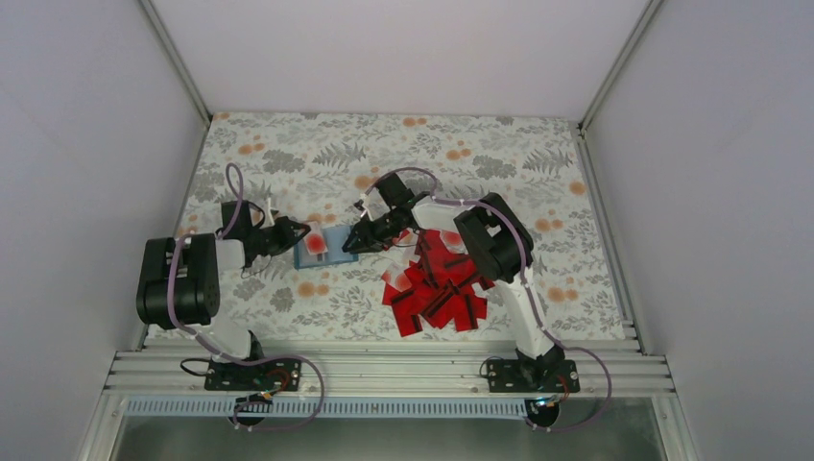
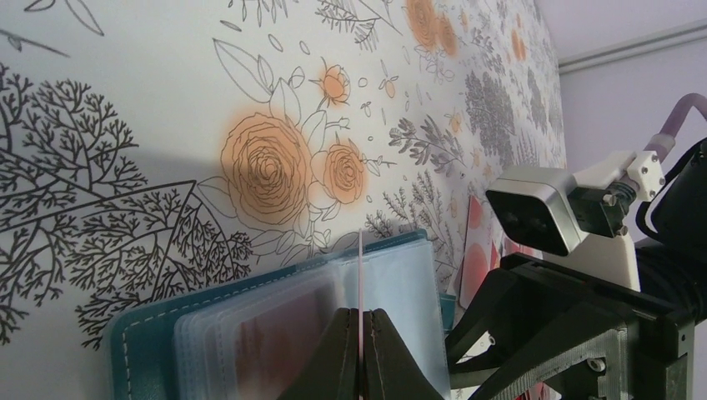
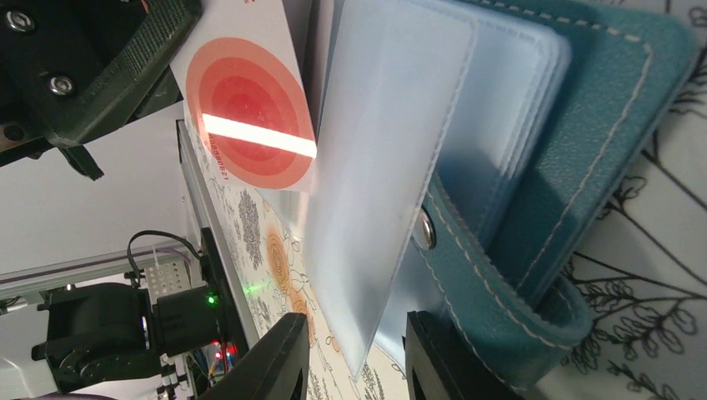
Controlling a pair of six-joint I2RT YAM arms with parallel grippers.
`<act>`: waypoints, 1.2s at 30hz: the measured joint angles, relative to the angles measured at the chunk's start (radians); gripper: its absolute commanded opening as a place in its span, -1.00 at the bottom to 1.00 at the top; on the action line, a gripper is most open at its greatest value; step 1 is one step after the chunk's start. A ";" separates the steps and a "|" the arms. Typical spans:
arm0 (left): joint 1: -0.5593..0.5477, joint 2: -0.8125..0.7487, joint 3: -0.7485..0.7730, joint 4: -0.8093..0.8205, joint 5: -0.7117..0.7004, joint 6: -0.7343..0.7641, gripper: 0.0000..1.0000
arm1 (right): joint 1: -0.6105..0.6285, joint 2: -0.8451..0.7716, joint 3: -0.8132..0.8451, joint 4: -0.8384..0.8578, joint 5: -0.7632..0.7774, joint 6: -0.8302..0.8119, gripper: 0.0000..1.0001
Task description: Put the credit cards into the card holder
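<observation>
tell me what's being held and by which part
The left gripper pinches a credit card by one edge. The right gripper straddles a clear pocket of the card holder, jaws apart.

Teal card holder (image 3: 617, 142), red credit cards (image 1: 437, 288) — orange-flowered, grey-leafed white table (image 1: 317, 154).

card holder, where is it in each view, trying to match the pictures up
Top external: card holder lies a little left of centre.
Left wrist: along the bottom edge, left of centre, teal cover showing.
Right wrist: fills the right side, lying open.
Shared landmark: white card with a red spot, edge-on in the left wrist view, face-on at top left in the right wrist view.
</observation>
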 measured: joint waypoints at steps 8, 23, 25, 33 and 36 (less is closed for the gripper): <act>-0.001 0.016 -0.001 0.043 0.020 -0.016 -0.95 | -0.001 0.000 -0.014 0.014 -0.006 -0.016 -0.40; -0.018 0.048 -0.003 0.082 0.045 -0.038 -0.95 | -0.006 -0.003 -0.034 0.041 -0.015 -0.024 -0.42; -0.019 0.048 -0.007 0.090 0.045 -0.045 -0.95 | -0.006 -0.003 -0.034 0.042 -0.016 -0.026 -0.42; -0.024 0.048 -0.029 0.089 0.047 -0.053 -0.95 | -0.008 -0.003 -0.036 0.046 -0.018 -0.031 -0.43; -0.024 0.048 -0.029 0.079 0.047 -0.053 -0.95 | -0.008 -0.003 -0.036 0.046 -0.018 -0.031 -0.43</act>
